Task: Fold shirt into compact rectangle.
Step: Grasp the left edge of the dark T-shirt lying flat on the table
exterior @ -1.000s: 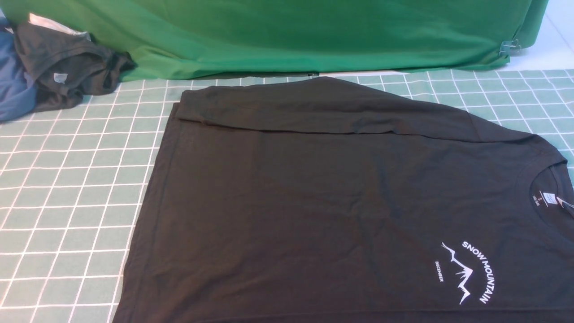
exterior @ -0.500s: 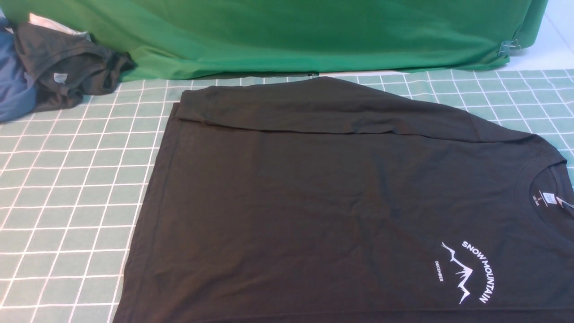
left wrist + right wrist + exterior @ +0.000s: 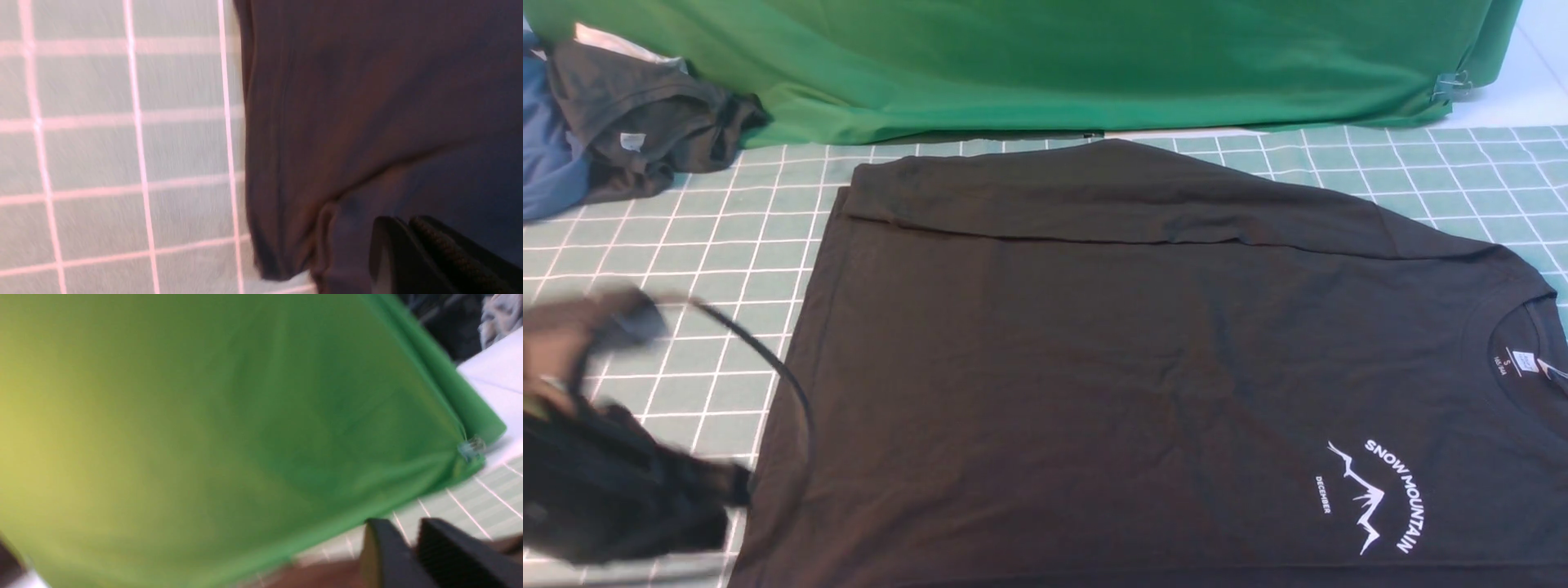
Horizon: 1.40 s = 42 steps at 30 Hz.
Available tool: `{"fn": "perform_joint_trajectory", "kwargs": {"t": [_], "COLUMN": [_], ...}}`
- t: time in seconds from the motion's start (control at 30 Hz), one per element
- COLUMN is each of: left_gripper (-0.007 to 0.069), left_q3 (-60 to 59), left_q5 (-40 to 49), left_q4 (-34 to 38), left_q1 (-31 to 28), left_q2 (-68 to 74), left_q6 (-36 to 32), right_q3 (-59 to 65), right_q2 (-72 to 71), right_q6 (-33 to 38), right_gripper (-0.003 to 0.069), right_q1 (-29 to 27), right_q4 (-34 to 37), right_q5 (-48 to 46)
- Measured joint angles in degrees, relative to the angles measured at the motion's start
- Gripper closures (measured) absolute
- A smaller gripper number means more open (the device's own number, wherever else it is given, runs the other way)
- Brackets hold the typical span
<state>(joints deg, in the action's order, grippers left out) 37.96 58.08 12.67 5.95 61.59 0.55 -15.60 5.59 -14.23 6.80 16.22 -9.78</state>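
Observation:
The black long-sleeved shirt [image 3: 1094,367] lies flat on the table with its collar to the right and its hem to the left. One sleeve [image 3: 1094,196] is folded across its far side. The white "SNOW MOUNTAIN" print [image 3: 1380,494] and the neck label [image 3: 1523,362] face up. My left gripper [image 3: 739,486] is blurred at the lower left, beside the shirt's hem edge. In the left wrist view the left gripper [image 3: 402,222] is shut and empty over the shirt's [image 3: 367,102] hem corner. My right gripper [image 3: 398,528] shows only in its wrist view, slightly open and closing, holding nothing.
A dark grey garment [image 3: 645,122] lies on a blue garment [image 3: 547,155] at the far left corner. A green cloth [image 3: 1054,65] hangs along the back, held by a clip [image 3: 1452,84]. The green gridded mat [image 3: 645,261] covers the table.
My left arm has come into the front view from the lower left, reaching the shirt's hem edge. The shirt has not moved.

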Motion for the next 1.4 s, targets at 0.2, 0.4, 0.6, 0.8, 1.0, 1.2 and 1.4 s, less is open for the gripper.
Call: {"fn": "perform_joint_trajectory", "kwargs": {"t": [0.2,0.4,0.6,0.8,1.0,1.2,1.4], "left_gripper": [0.0624,0.0577,0.0371,0.0127,0.0069,0.0112,0.0317], "left_q3": [-2.7,-2.8,-2.8,-2.8,-3.5,-3.9,-3.9], "left_q5": [-4.6,-6.2,-8.0,-12.8,-13.3,-13.3,-13.2], "left_q4": [-10.9,-13.6,-13.7,-12.3,-7.5,-7.4,-7.1], "left_q1": [14.7,19.9,20.3,20.3,20.3,20.3,20.3], "left_q2": [7.4,14.1,16.6,16.9,20.5,22.6,22.6], "left_q6": [15.5,19.4,19.9,20.5,20.6,21.6,21.4], "right_q3": [-16.1,-22.6,-22.8,-22.8,-22.8,-22.8,-22.8], "right_q2": [19.1,31.4,33.7,33.7,33.7,33.7,33.7], "right_q6": [14.2,19.0,19.4,19.5,19.6,20.3,20.7], "right_gripper": [0.0631,0.0634,0.0634,0.0633,0.0629,0.0621,0.0620], "right_q1": [5.0,7.6,8.4,8.6,8.6,8.6,8.6], "right_q4": [-0.5,-0.5,0.0,0.1,0.2,0.2,0.2], "right_q5": [-20.4,-28.9,-30.4,-30.3,-30.1,-29.8,-29.6]}}
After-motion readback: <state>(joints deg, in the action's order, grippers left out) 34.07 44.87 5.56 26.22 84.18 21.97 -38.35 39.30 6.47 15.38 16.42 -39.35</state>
